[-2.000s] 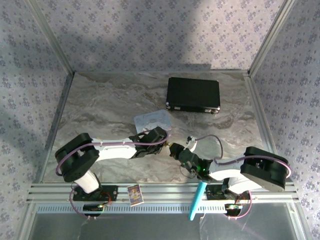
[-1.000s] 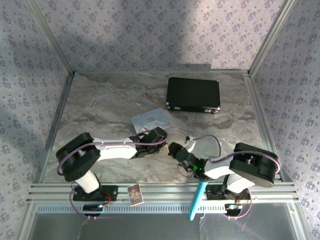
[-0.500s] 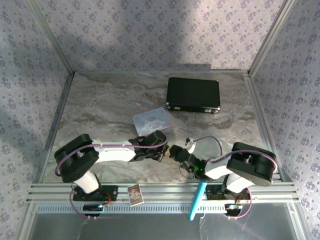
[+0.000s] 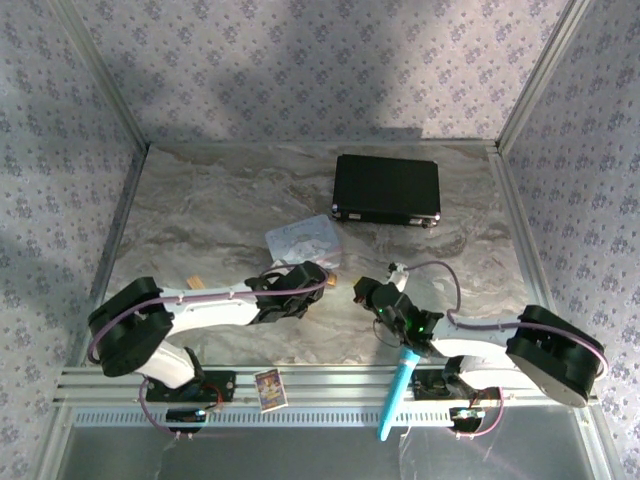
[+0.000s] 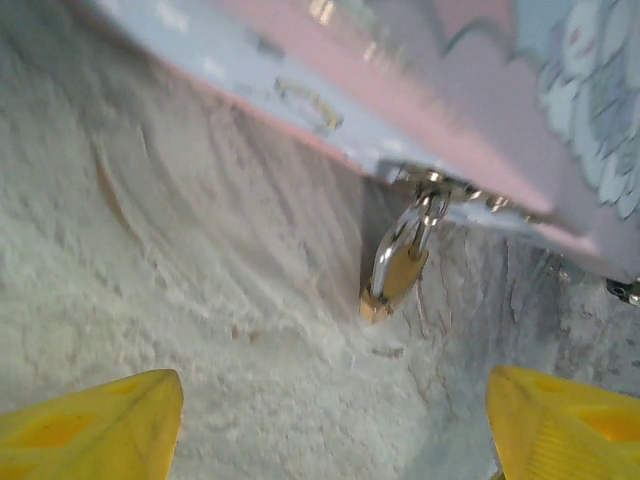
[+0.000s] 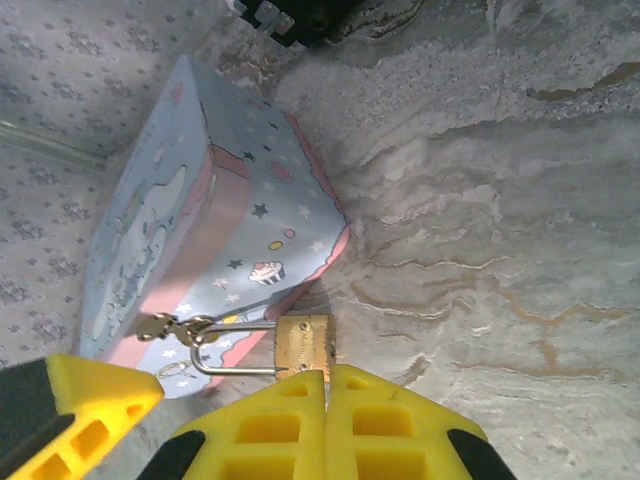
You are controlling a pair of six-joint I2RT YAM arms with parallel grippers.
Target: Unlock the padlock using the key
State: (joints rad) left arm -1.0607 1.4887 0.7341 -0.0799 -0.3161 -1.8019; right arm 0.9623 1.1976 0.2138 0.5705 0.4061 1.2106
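Note:
The brass padlock (image 6: 303, 344) lies on the marble table, its silver shackle (image 6: 232, 351) hooked through the latch of the pastel tin (image 6: 220, 220). My right gripper (image 6: 326, 374) is shut, its yellow fingertips clear of the padlock. The key is hidden. In the left wrist view the padlock (image 5: 396, 272) hangs from the tin (image 5: 450, 90) ahead of my left gripper (image 5: 330, 430), which is open and apart from the padlock with only table between its fingers (image 5: 90, 425). From above, the two grippers (image 4: 325, 281) (image 4: 358, 293) face each other below the tin (image 4: 303, 240).
A black case (image 4: 387, 188) lies at the back of the table. A small tan wooden block (image 4: 195, 283) sits just behind the left arm. A card (image 4: 268, 388) and a teal tool (image 4: 398, 392) rest on the front rail. Metal frame bars edge both sides.
My left gripper has opened, let go of the padlock and drawn back a little. My right arm has swung its elbow out to the right, its gripper still shut but drawn away from the padlock.

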